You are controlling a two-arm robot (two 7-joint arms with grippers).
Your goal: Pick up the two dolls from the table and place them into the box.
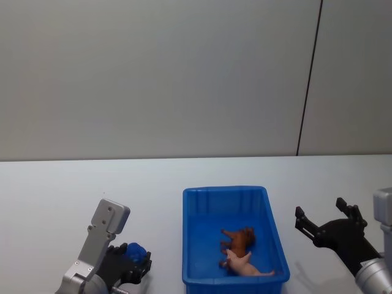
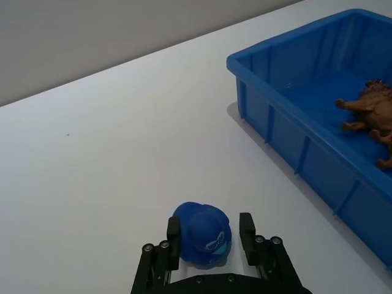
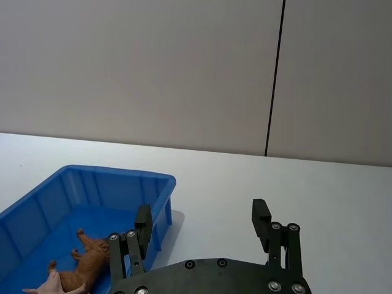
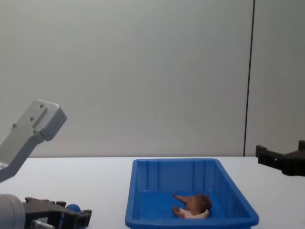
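A blue rounded doll (image 2: 202, 229) sits between the fingers of my left gripper (image 2: 210, 236), which is still closing on it low over the white table, left of the box. From the head view the same doll (image 1: 136, 250) shows in that gripper (image 1: 135, 257). The blue box (image 1: 225, 191) holds a brown four-legged doll (image 1: 240, 239) and a pink pig doll (image 1: 246, 264), both lying on its floor. My right gripper (image 1: 321, 211) hangs open and empty to the right of the box, its fingers (image 3: 260, 211) spread wide.
The white table (image 1: 61, 190) stretches bare behind and to both sides of the box. A grey wall with a dark vertical seam (image 1: 309, 79) stands behind the table's far edge.
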